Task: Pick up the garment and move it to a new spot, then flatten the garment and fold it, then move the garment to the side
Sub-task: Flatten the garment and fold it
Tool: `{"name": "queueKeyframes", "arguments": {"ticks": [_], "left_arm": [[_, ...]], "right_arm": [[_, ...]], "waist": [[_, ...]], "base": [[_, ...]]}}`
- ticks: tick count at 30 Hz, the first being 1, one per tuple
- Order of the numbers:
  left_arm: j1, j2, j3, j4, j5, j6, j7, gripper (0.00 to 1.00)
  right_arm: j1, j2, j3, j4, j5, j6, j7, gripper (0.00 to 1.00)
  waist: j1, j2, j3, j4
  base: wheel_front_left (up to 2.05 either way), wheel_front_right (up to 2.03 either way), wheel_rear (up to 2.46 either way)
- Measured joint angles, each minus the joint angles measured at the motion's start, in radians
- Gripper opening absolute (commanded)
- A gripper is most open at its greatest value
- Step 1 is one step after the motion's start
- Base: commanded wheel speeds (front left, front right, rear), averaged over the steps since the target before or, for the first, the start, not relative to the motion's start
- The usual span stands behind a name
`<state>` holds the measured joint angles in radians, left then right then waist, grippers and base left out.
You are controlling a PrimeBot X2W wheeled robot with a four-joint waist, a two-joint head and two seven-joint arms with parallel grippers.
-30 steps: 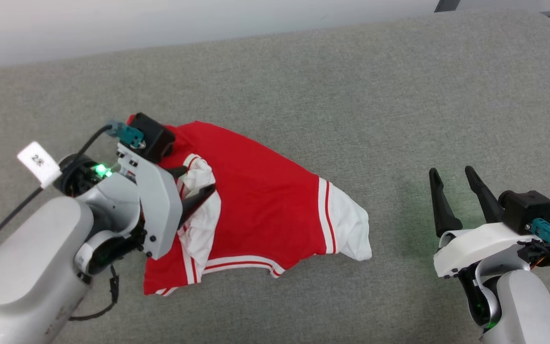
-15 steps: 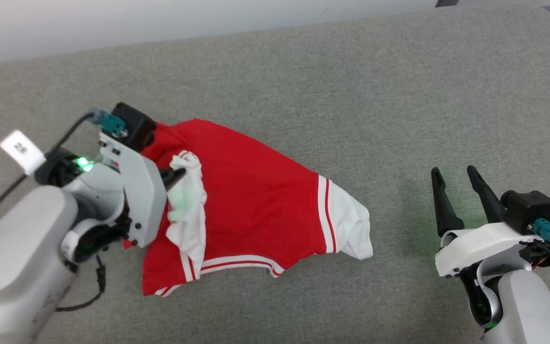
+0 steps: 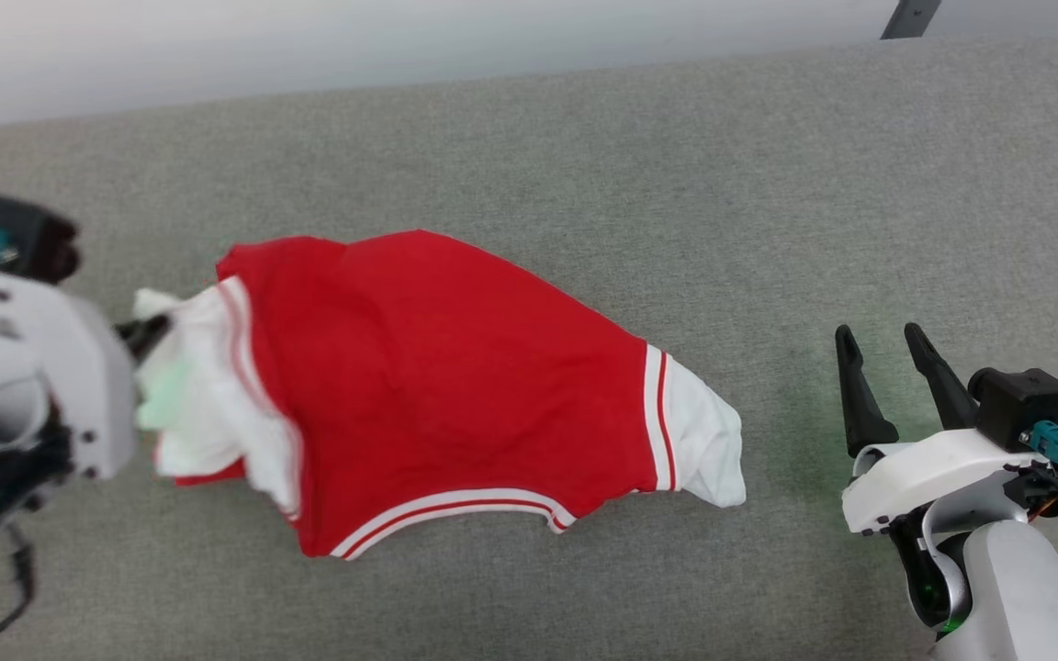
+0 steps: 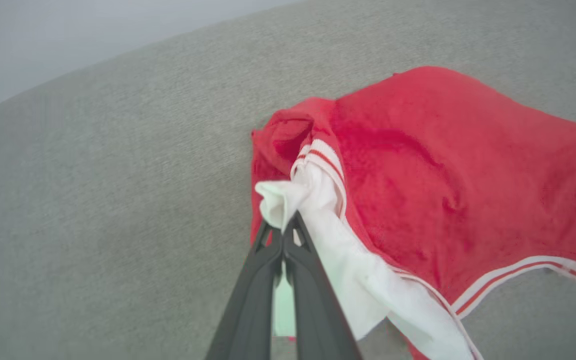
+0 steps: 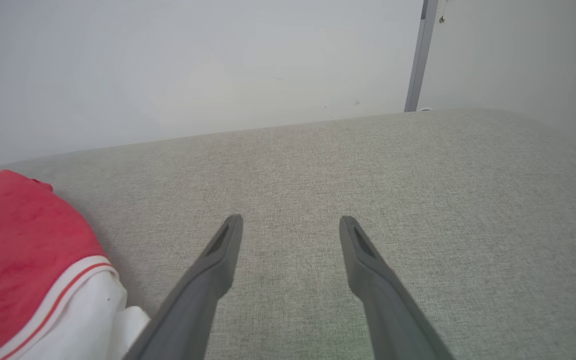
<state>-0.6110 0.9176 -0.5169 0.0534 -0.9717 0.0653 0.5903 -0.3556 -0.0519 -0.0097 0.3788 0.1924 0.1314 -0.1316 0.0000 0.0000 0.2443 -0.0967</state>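
The garment lies spread on the middle of the grey cushion, with its left end lifted a little off the cushion. The left gripper, over the cushion's left end, has its fingers pressed together on a bunch of the white sleeve, pinching it at the very tips. The right gripper hovers over the cushion's right part with its fingers spread wide and nothing between them, away from the cloth.

The garment looks light, thin and limp. It should drape and drag rather than hold any shape, and a pull at one point will likely stretch that corner and leave the rest trailing. The white sleeve is joined to the red body at the striped band, so a pinch on it alone may drag the piece by one end. A firmer hold would be on the banded hem or on red and white layers together, ideally at two corners.

Its long axis runs along the cushion's length, slanting so that the right end sits nearer the cushion's front edge. A white-banded opening points toward the cushion's right end, and the striped hem faces the front.
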Motion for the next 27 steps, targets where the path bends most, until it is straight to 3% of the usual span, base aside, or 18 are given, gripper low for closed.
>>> {"name": "queueKeyframes", "arguments": {"ticks": [7, 11, 15, 16, 17, 18, 19, 27], "left_arm": [[0.100, 0.066, 0.038, 0.100, -0.037, 0.021, -0.036, 0.00], [0.126, 0.061, 0.029, 0.202, -0.037, -0.005, -0.066, 0.00], [0.115, 0.021, 0.021, 0.300, -0.026, -0.035, -0.112, 0.00], [0.106, 0.007, 0.021, 0.324, -0.023, -0.041, -0.127, 0.32], [0.106, 0.007, 0.021, 0.324, -0.023, -0.041, -0.127, 0.55], [0.085, -0.011, 0.015, 0.364, -0.017, -0.062, -0.144, 0.87], [0.085, -0.011, 0.015, 0.364, -0.017, -0.062, -0.144, 1.00], [0.064, -0.039, 0.016, 0.449, -0.015, -0.112, -0.204, 1.00]], "right_arm": [[0.000, 0.000, 0.000, -0.002, 0.000, 0.000, 0.009, 1.00], [0.000, 0.000, 0.000, -0.006, -0.001, 0.000, 0.018, 1.00], [0.000, -0.001, -0.001, -0.011, -0.001, 0.000, 0.026, 1.00], [0.000, -0.001, -0.001, -0.012, -0.002, 0.000, 0.028, 1.00], [0.000, -0.001, -0.001, -0.012, -0.002, 0.000, 0.028, 1.00], [0.000, -0.002, 0.000, -0.013, -0.003, 0.000, 0.031, 1.00], [0.000, -0.002, 0.000, -0.013, -0.003, 0.000, 0.031, 1.00], [0.021, -0.006, 0.003, -0.015, -0.005, 0.000, 0.036, 1.00]], "waist": [[0.0000, 0.0000, 0.003, 0.009], [0.0000, 0.0000, 0.008, 0.009], [0.0000, 0.0001, 0.010, 0.009], [0.0000, 0.0000, 0.009, 0.010], [0.0000, 0.0000, 0.009, 0.010], [0.0000, 0.0000, 0.007, 0.010], [0.0000, 0.0000, 0.007, 0.010], [0.0000, 0.0000, -0.023, 0.013]], "base": [[0.00, 0.00, 0.00], [0.00, 0.00, 0.00], [0.00, 0.00, 0.00], [0.00, 0.00, 0.00], [0.00, 0.00, 0.00], [0.00, 0.00, 0.00], [0.00, 0.00, 0.00], [0.00, 0.00, 0.00]]}}
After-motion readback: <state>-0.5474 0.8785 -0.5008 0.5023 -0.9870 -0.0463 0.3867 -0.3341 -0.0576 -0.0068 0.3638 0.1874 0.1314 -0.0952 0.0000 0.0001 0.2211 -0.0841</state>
